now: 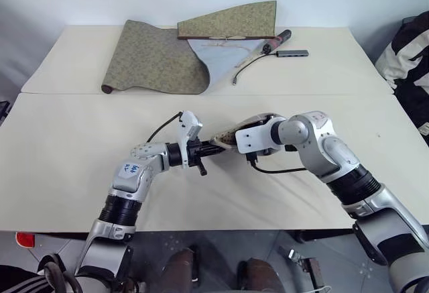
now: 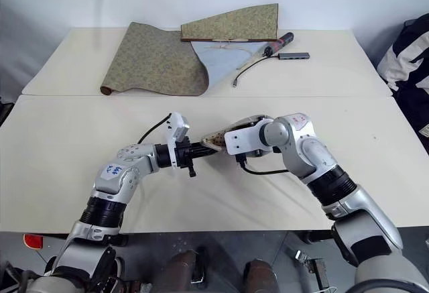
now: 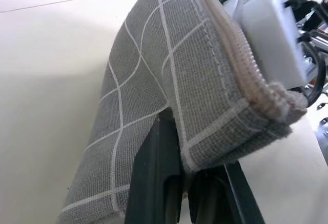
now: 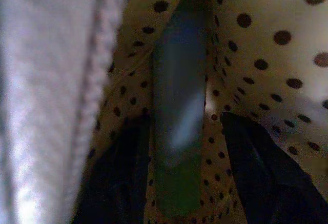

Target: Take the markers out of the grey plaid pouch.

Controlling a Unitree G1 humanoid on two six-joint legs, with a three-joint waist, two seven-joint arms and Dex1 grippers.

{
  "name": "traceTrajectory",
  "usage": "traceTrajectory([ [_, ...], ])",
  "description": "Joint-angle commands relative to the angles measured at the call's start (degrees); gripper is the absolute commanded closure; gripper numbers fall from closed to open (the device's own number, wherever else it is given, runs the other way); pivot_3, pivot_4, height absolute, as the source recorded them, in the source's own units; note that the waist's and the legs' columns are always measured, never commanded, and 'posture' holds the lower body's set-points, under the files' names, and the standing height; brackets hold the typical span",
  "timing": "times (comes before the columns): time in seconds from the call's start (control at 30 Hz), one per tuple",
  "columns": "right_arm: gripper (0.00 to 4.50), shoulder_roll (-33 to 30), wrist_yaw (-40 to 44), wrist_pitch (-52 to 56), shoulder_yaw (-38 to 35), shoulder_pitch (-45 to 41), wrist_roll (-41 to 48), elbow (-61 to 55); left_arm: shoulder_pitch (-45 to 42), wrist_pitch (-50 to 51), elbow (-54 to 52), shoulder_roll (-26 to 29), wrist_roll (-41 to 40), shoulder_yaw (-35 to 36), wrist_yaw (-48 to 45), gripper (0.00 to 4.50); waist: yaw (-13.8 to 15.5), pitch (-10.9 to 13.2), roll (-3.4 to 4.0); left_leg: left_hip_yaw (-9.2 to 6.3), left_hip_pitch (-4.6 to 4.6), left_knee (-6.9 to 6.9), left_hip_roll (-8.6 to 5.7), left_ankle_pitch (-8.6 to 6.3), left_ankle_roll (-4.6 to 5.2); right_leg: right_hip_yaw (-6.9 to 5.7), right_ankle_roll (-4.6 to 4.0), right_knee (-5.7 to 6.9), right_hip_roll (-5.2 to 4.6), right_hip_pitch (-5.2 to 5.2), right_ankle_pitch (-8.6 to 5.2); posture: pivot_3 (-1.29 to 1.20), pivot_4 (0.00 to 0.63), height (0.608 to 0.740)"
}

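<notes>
Grey plaid pouch (image 3: pixel 154 106): held above the bench (image 1: pixel 67 145) mid-front, corner pinched in left pincer (image 1: pixel 201 152). Right pincer (image 4: pixel 184 172): inside the dotted lining, fingers (image 4: pixel 256 172) spread either side of a green marker (image 4: pixel 177 116), not yet gripping. Step in hand: reaching for a marker; next, closing on it and drawing out.

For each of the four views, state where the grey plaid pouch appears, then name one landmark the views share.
Left eye view: grey plaid pouch at centre, between the two claws.
Right eye view: at centre, again between the arms.
Left wrist view: its plaid outside and zip edge, pinched by the left claw.
Right wrist view: its spotted lining, around a marker.
Shared landmark: the pouch's zip edge.
</notes>
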Motion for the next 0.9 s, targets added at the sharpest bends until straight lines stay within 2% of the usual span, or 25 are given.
traceTrajectory([
  [0.03,2.21,-0.1,-0.4,0.2,1.5,0.7,-2.0,3.0,0.1,-0.3,-2.9,-0.2,-1.5,0.4,-1.0,4.5,0.0,0.0,0.0,0.0,0.01,0.0,0.0,0.0,0.0,0.0,0.0,0.0,0.0,0.0,0.0,0.0,0.15,0.74],
  [0.2,2.21,0.7,-0.5,0.5,1.4,0.7,-1.7,5.1,0.3,-0.2,-3.2,-0.2,-1.6,0.4,-1.0,4.5,0.0,0.0,-0.06,0.01,0.08,0.01,0.0,0.0,0.0,0.04,0.0,-0.01,0.0,0.03,0.0,0.0,0.15,0.74],
  [0.3,2.77,0.6,-0.3,0.3,1.2,1.0,-1.4,4.8,0.3,-0.2,-3.3,-0.3,-1.6,0.5,-0.8,4.5,-0.1,0.0,-0.07,0.02,0.17,0.0,0.0,-0.01,-0.02,0.08,0.0,-0.01,0.0,0.08,0.0,0.0,0.15,0.74],
  [0.37,3.43,0.2,0.2,0.5,0.5,1.3,-0.8,3.1,0.4,-0.2,-3.4,-0.2,-1.6,0.6,-0.7,4.5,-0.1,0.0,-0.08,0.03,0.17,0.0,0.0,-0.01,-0.02,0.1,0.0,-0.01,0.0,0.08,0.0,0.0,0.15,0.74],
  [0.47,4.09,-0.3,1.1,0.7,-0.7,1.5,-0.1,0.7,0.4,-0.2,-3.4,-0.2,-1.6,0.7,-0.6,4.5,-0.1,-0.1,-0.09,0.04,0.21,-0.01,0.01,-0.02,-0.03,0.12,-0.01,0.0,0.0,0.09,0.0,0.0,0.15,0.74],
  [0.6,4.11,-1.8,6.2,4.7,-4.7,2.6,4.2,-9.1,0.4,-0.6,-3.0,-0.5,-1.5,1.0,-0.1,4.5,0.1,-0.1,-0.08,0.03,0.14,-0.04,0.01,-0.03,-0.04,0.11,0.0,-0.01,0.01,0.06,0.0,0.0,0.15,0.74],
  [0.9,4.11,-3.9,13.2,13.6,-9.4,3.5,13.0,-20.4,-0.3,-1.6,-1.7,-0.7,-0.8,0.9,-0.1,4.5,0.2,0.0,-0.08,0.0,-0.01,-0.01,0.0,-0.03,-0.03,0.03,0.0,-0.03,0.01,0.03,0.0,0.0,0.15,0.74],
])
